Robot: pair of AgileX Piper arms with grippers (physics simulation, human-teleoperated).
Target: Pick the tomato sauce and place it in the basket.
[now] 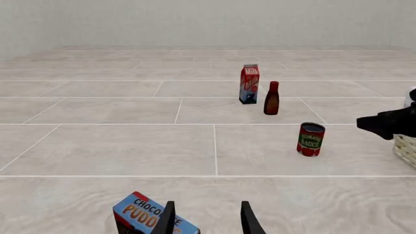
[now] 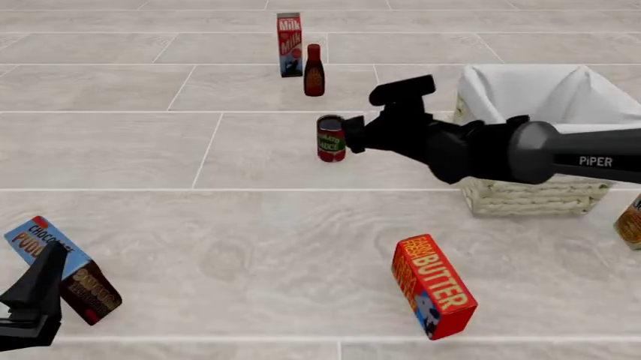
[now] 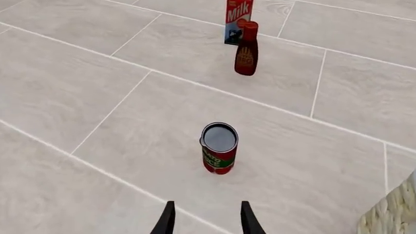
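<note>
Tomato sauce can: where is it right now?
In the front view the tomato sauce stands upright on the table at centre, just ahead of the right claw, left of the basket and nearer than the dark bottle.

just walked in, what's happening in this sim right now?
The right gripper is open and lined up on the tomato sauce but not touching it yet; the can stands upright on the table, to the left of the basket in the front view. The left gripper sits open and idle near the chocolate pudding box. A milk carton, a dark bottle and a butter box lie around untouched.
</note>
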